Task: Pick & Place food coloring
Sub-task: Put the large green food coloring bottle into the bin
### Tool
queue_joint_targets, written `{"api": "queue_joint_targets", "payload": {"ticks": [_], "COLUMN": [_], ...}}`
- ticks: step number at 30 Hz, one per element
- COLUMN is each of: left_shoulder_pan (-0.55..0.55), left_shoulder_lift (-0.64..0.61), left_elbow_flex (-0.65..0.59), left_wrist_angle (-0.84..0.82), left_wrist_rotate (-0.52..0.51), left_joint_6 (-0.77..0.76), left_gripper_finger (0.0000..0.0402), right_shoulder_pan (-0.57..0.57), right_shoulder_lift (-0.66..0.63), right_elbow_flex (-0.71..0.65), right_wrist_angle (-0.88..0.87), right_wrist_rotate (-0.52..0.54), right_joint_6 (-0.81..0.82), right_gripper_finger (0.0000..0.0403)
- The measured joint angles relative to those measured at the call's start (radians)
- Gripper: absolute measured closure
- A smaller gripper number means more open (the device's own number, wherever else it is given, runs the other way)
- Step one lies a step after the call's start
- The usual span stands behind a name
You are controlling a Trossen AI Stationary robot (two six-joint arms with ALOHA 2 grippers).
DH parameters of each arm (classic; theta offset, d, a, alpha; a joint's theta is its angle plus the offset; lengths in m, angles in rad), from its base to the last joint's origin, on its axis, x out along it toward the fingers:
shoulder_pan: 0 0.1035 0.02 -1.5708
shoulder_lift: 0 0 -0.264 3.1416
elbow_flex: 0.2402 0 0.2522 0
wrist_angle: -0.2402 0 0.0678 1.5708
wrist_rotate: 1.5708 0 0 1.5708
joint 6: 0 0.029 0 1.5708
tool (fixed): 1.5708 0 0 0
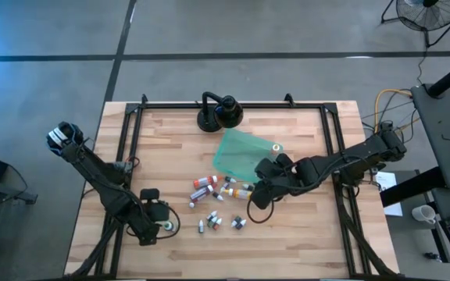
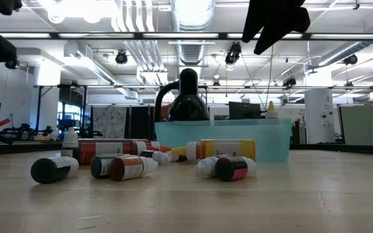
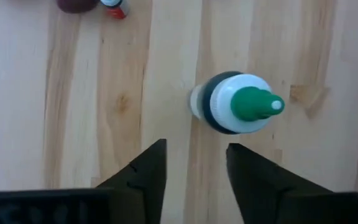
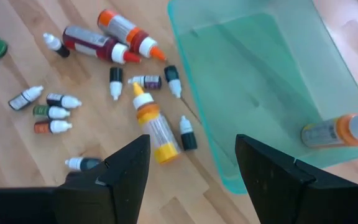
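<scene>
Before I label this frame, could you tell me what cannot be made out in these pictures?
- High view: food coloring bottles too small to tell cap colours.
- Low view: green bin hides its contents and the black stand's base.
- Left wrist view: green-capped bottle seen end-on; label hidden.
- Right wrist view: orange-capped bottle cut off by the edge.

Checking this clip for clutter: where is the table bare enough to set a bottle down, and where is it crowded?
Bare wood lies in the far left corner, left of the black stand, and along the near edge below the bottles. The middle is crowded: food coloring bottles lie scattered beside the green container, with the right end effector over them.
</scene>
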Motion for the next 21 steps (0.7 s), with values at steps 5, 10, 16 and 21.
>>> {"api": "queue_joint_targets", "payload": {"ticks": [5, 10, 16, 21], "left_shoulder_pan": [-0.008, -0.034, -0.040, -0.037], "left_shoulder_lift": [-0.008, -0.028, -0.023, -0.022], "left_elbow_flex": [0.007, 0.009, 0.013, -0.009], "left_wrist_angle": [-0.027, -0.024, 0.018, 0.133], "left_wrist_rotate": [-0.009, -0.003, -0.025, -0.045], "left_joint_6": [0.075, 0.150, 0.289, 0.371], "left_gripper_finger": [0.0199, 0.0186, 0.0191, 0.0191], "right_shoulder_pan": [-0.007, -0.013, -0.013, -0.013], "right_shoulder_lift": [0.000, 0.000, 0.000, 0.000], "right_elbow_flex": [0.000, 0.000, 0.000, 0.000], "right_wrist_angle": [0.004, 0.007, 0.010, 0.011], "right_wrist_rotate": [0.019, 0.019, 0.018, 0.018], "right_joint_6": [0.001, 0.004, 0.004, 0.000], "right_gripper_finger": [0.0174, 0.0174, 0.0174, 0.0174]}}
